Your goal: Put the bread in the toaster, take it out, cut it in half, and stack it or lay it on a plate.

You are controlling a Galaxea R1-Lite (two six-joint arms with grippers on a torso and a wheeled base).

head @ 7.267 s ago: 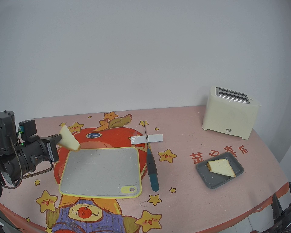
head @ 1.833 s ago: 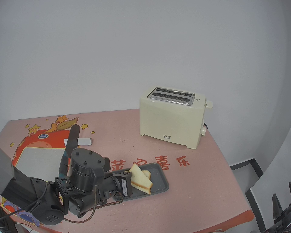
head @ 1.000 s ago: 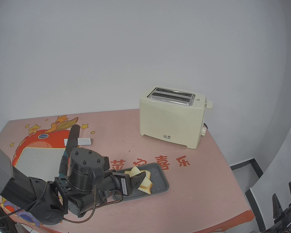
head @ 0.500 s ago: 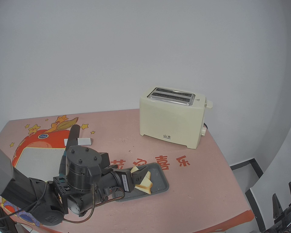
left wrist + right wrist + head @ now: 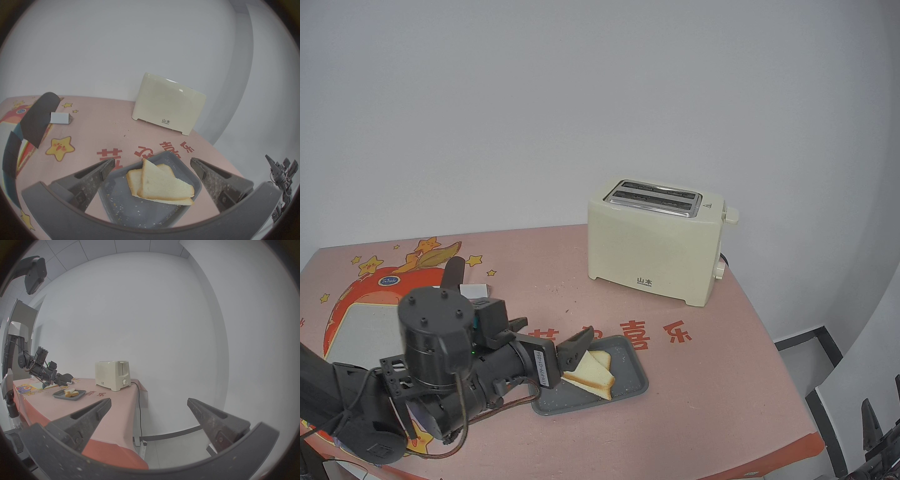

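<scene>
Two triangular halves of bread (image 5: 592, 377) lie stacked on the grey plate (image 5: 629, 370), the upper half (image 5: 162, 186) overlapping the lower one (image 5: 132, 181). My left gripper (image 5: 575, 351) hovers just over the plate's left end, open, its fingers (image 5: 93, 178) spread either side of the bread without touching it. The cream toaster (image 5: 655, 240) stands behind the plate with both slots vacant. My right gripper (image 5: 148, 402) is open with nothing in it, off the table's right side above the floor.
The knife (image 5: 452, 274) lies left of the plate beside the grey cutting board (image 5: 353, 325), with a white strip (image 5: 475, 290) near it. The toaster's cord hangs off the table's right edge (image 5: 139, 408). Bare tablecloth lies between plate and toaster.
The left gripper has opened and let go of the bread half, which now lies flat on the other half; the gripper has drawn back a little. The head camera turned right since the oldest frame.
</scene>
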